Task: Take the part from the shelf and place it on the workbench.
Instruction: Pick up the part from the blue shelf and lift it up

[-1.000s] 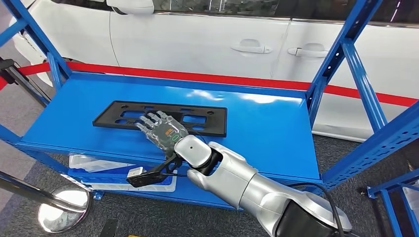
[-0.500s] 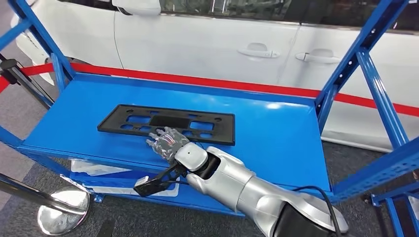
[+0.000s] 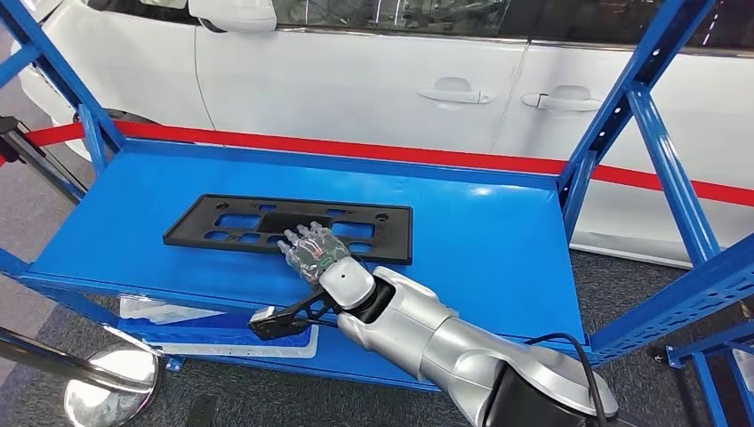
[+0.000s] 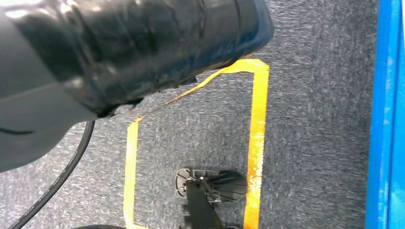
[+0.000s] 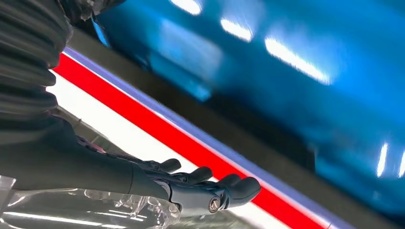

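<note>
Lying flat at centre-left of the frame on the blue shelf (image 3: pixel 498 240), the black part (image 3: pixel 286 228) has the right hand (image 3: pixel 316 253) at its near edge, whether gripping I cannot tell.

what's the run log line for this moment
phase: reaching | right hand: at near edge of black part, grip unclear | part: flat on blue shelf
</note>
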Robot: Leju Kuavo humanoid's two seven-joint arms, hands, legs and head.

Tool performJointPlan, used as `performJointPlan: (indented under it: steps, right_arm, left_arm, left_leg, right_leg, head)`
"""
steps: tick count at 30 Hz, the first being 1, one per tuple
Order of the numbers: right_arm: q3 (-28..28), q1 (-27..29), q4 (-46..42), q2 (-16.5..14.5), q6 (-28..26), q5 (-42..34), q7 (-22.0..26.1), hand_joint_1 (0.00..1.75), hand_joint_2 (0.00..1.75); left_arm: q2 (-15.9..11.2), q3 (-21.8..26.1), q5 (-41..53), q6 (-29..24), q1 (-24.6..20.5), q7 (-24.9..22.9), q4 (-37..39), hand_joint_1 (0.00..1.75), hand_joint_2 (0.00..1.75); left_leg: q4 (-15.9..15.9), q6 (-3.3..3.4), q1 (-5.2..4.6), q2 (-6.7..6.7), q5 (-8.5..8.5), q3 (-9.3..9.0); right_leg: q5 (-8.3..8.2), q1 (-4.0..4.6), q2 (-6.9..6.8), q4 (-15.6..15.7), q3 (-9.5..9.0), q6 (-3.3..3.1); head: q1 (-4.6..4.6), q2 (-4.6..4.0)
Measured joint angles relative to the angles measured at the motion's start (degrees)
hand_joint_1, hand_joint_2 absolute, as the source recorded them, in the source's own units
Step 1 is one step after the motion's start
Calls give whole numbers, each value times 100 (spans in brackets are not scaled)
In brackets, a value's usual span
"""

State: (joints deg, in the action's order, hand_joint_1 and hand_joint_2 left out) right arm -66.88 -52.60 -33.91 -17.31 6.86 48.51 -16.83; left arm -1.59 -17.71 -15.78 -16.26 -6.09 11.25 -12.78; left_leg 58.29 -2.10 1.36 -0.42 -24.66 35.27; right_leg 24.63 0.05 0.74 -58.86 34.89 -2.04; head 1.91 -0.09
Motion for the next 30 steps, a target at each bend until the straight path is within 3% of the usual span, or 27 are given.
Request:
performJointPlan:
  steps: [3,5,8,9,10,11,14,16,20,23,24,25,26,27,28,30]
  right_arm:
    - [31,-39,97,0,-456,-92,-109,0,175]
    - [80,-80,144,2,-625,-149,-143,0,175]
    - [158,-121,208,5,-784,-227,-153,0,175]
    - [178,-119,235,9,-812,-246,-153,0,175]
    - [193,-115,260,13,-831,-261,-157,0,175]
    - [208,-114,281,16,-842,-273,-163,0,175]
    - [252,-129,323,14,-840,-334,-221,0,175]
    - [277,-142,363,7,-814,-373,-294,0,175]
    - [295,-160,491,2,-597,-345,-462,0,175]
    - [295,-179,610,1,-225,-233,-651,0,175]
    - [295,-172,657,3,-141,-199,-706,0,175]
    - [295,-163,703,6,-90,-168,-753,0,175]
    - [295,-156,744,10,-65,-140,-793,0,175]
    - [295,-154,780,13,-45,-109,-831,0,175]
    - [295,-155,808,16,-29,-78,-862,0,175]
    - [295,-167,853,19,16,-26,-916,0,175]
  left_arm:
    - [25,-33,55,32,16,-27,2,0,0]
    - [50,-45,73,43,24,-32,1,0,0]
    - [72,-80,80,48,26,-32,2,0,0]
    - [74,-99,81,48,28,-32,2,0,0]
    - [74,-117,81,49,31,-32,2,0,0]
    - [75,-127,82,49,33,-32,2,0,0]
    - [98,-140,100,52,30,-35,2,0,0]
    - [112,-149,120,54,22,-40,2,0,0]
    - [117,-184,126,47,6,-42,0,0,0]
    - [131,-195,123,37,-5,-38,1,0,0]
    - [132,-200,122,34,0,-40,1,0,0]
    - [131,-208,121,31,11,-42,1,0,0]
    - [129,-218,121,27,21,-43,2,0,0]
    - [127,-227,120,22,27,-45,2,0,0]
    - [126,-234,120,19,28,-45,2,0,0]
    - [125,-242,112,15,16,-42,2,0,0]
  left_leg:
    - [-56,142,-23,-7,-9,-29]
    - [-79,219,-9,3,7,-48]
    - [-87,298,-19,19,1,-56]
    - [-86,309,-25,22,-3,-56]
    - [-84,311,-28,20,-7,-57]
    - [-80,310,-31,17,-11,-59]
    - [-59,276,-47,7,-32,-68]
    - [-47,221,-59,6,-40,-56]
    - [58,84,-36,15,-128,-15]
    - [965,11,-17,20,-591,417]
    - [1295,-4,-12,20,-704,586]
    - [1462,-14,-12,20,-714,680]
    - [1414,-17,-12,20,-616,669]
    - [1154,-12,-12,21,-434,549]
    - [759,-1,-12,22,-236,362]
    - [132,51,-36,18,-33,53]
  right_leg:
    - [19,3,4,-15,12,84]
    - [155,-6,-7,-218,100,145]
    - [621,-20,-19,-1201,575,193]
    - [702,-22,-19,-1483,724,194]
    - [682,-21,-19,-1586,791,189]
    - [562,-20,-19,-1477,752,175]
    - [72,3,-20,-411,250,89]
    - [3,30,-18,-66,81,50]
    - [-40,11,-9,17,27,-40]
    - [-48,-13,-18,47,5,-89]
    - [-45,-9,-17,42,8,-94]
    - [-40,-6,-15,33,10,-97]
    - [-32,-5,-10,20,11,-97]
    - [-22,-7,-4,3,10,-91]
    - [-7,-8,1,-16,8,-80]
    - [21,12,7,-47,19,-38]
  head:
    - [-3,0]
    - [-20,-1]
    - [-46,-1]
    - [-46,-1]
    - [-47,0]
    - [-47,0]
    - [-45,0]
    - [-40,-1]
    - [-28,0]
    - [1,-1]
    - [1,-1]
    - [0,-1]
    - [1,-1]
    - [2,-1]
    - [2,-1]
    - [-2,0]
